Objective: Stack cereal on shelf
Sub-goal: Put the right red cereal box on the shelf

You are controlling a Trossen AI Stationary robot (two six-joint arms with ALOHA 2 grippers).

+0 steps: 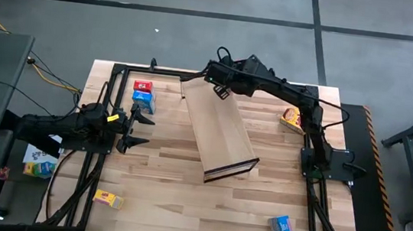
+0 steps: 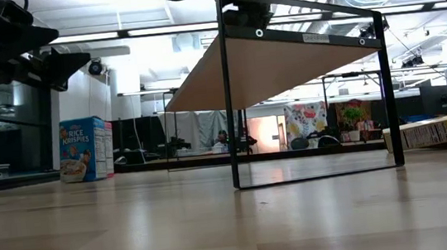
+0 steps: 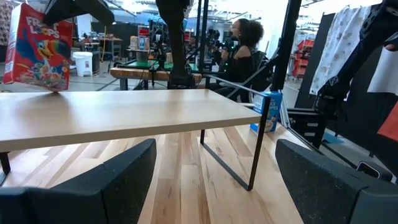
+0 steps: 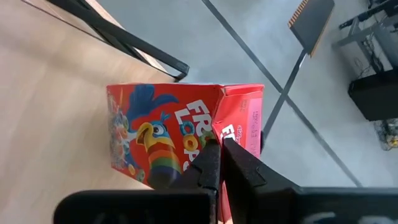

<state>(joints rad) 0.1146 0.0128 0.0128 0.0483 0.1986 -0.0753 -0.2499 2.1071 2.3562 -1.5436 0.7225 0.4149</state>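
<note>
Your right claw [image 1: 221, 91] sits over the far end of the shelf [image 1: 220, 128], clenched on the top flap of a red cereal box [image 4: 168, 134] that is tilted, its bottom partly off the light-wood panel close to its far edge. The shelf runs diagonally across the table [image 1: 176, 181], a smooth pale board on thin dark wire legs, with open butcher-block on its near side. Your left claw [image 1: 137, 127] is released, fingers spread, at the left of the table, short of the shelf's long edge. Just beyond it stand a second red box [image 1: 143, 86] and a blue box [image 1: 144, 101]. A yellow box [image 1: 291, 118] lies at the right edge, another yellow box [image 1: 108, 197] near-left, another blue box [image 1: 282, 227] near-right.
</note>
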